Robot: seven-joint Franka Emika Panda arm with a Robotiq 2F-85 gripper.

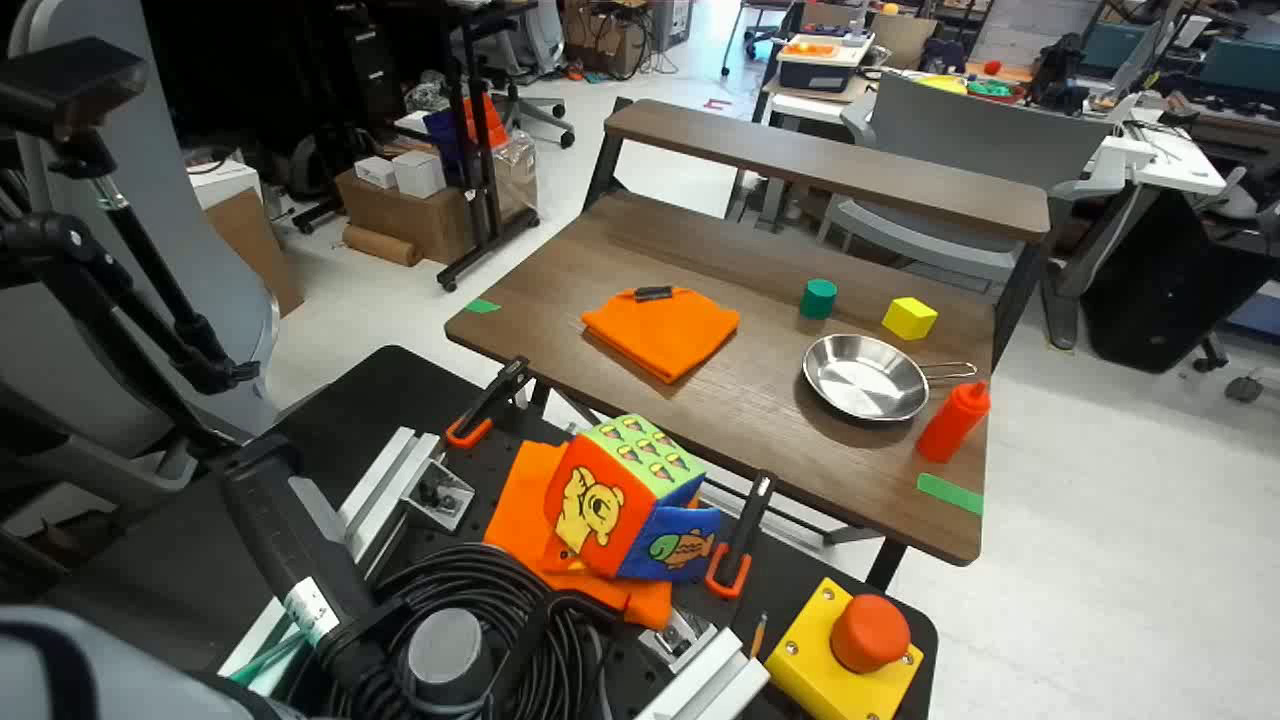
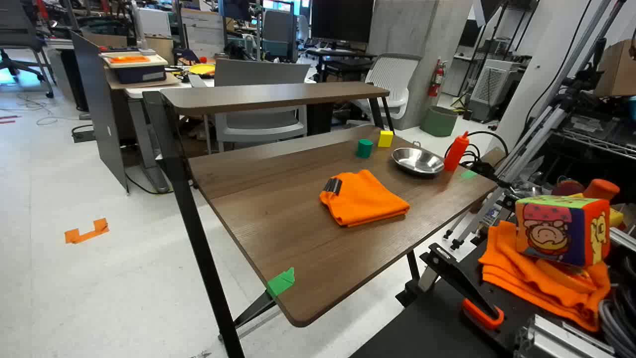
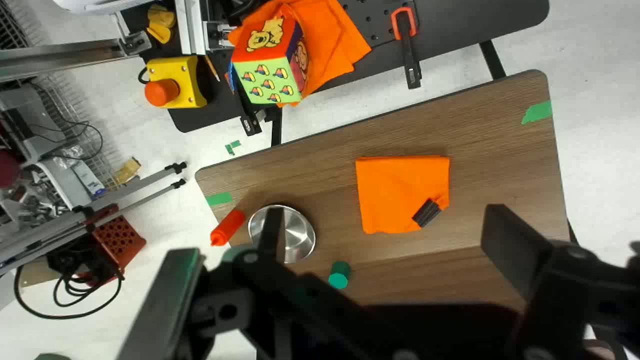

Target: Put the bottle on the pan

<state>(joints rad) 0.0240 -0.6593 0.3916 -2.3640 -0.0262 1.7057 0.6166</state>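
Wrist view: bottle point(image 3: 227, 227) just beside the pan point(image 3: 299, 232), jaws spread wide, gripping nothing.
On the table point(image 3: 490, 150), left to right: the slim red-orange bottle, upright, its tip tapered; the shiny pan, partly behind a jaw; green block point(image 3: 340, 275); folded orange cloth point(image 3: 400, 190).

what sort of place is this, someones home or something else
Probably a robotics lab or workshop rather than a home: a red push button on a yellow box, coiled black cable and a fire extinguisher in the background all suggest it.
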